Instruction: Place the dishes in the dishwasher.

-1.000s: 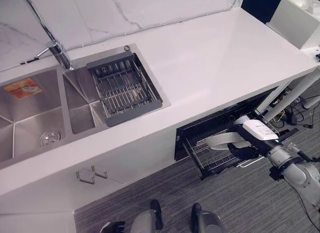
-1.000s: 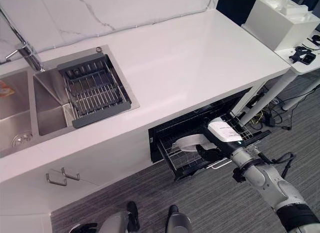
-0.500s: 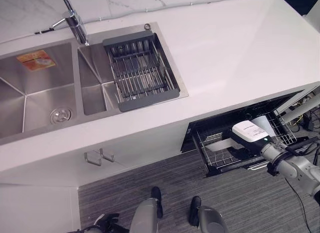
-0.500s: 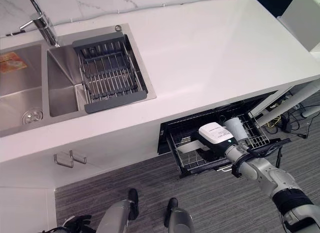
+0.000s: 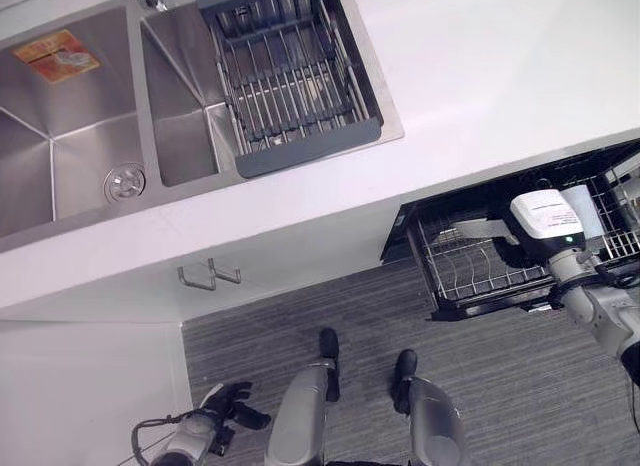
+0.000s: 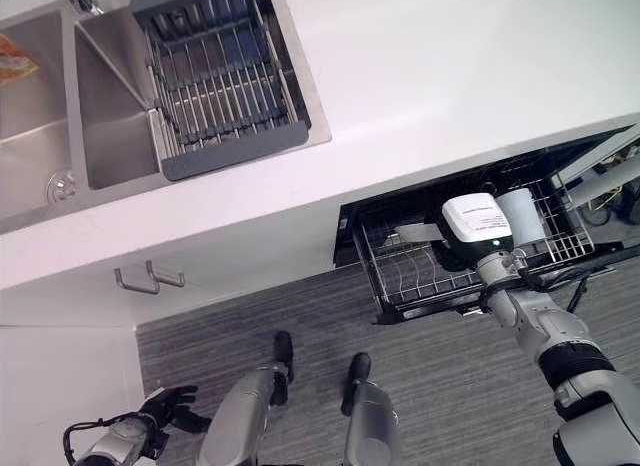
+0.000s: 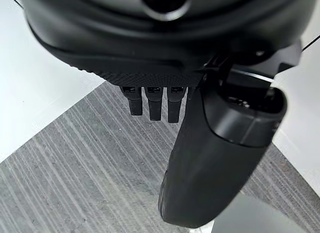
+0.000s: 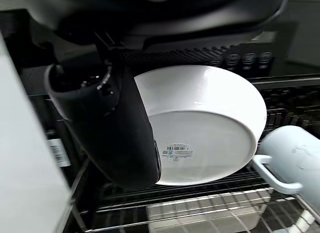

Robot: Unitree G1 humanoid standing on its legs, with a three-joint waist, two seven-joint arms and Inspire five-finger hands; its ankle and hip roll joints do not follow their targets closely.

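Gripping white bowl (image 8: 205, 128) over dishwasher rack (image 6: 420, 276), right robot hand (image 8: 120, 138), mug (image 8: 295, 153) just beside

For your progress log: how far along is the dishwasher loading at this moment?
Done: a pale mug already sits in the pulled-out dishwasher rack. In hand: the right hand grips a white bowl over the rack, not yet released. The left hand hangs idle above the floor.

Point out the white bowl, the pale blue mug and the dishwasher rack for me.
white bowl (image 8: 210, 128): right wrist view, on its underside near the middle.
pale blue mug (image 8: 295, 153): right wrist view, on its side wall above the handle.
dishwasher rack (image 6: 415, 281): right eye view, on the bare wire floor.
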